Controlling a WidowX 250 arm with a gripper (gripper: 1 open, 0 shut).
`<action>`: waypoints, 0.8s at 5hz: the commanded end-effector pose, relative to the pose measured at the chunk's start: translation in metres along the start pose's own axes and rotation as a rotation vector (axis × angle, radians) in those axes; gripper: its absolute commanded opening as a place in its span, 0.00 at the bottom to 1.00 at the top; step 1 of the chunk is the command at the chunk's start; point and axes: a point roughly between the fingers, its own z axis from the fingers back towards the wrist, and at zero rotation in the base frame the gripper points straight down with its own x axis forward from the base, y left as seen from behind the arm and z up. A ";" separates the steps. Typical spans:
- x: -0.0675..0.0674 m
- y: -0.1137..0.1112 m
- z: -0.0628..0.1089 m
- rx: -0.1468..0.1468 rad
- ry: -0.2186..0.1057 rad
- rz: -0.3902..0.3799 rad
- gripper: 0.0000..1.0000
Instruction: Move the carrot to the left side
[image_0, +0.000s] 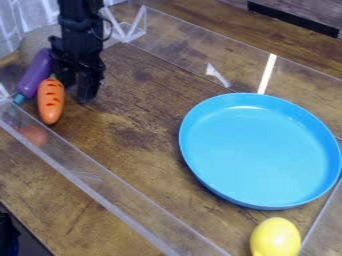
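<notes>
The orange carrot (51, 100) lies on the wooden table at the far left, pointing toward the front edge, with its pale tip at the near end. My gripper (78, 92) hangs just to the right of it, its dark fingers (92, 86) pointing down at the table. The fingers stand apart with nothing between them, and the carrot lies outside them, close to the left finger. A purple eggplant (32, 74) lies just behind and to the left of the carrot.
A large blue plate (259, 148) takes up the right half of the table. A yellow lemon (275, 238) sits at the front right. A clear plastic wall (80, 180) runs along the front and left edges.
</notes>
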 end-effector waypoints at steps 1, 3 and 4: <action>-0.003 0.010 0.001 -0.007 -0.008 0.036 0.00; -0.003 0.009 -0.001 -0.029 0.006 0.061 1.00; -0.005 0.011 -0.001 -0.032 0.009 0.078 1.00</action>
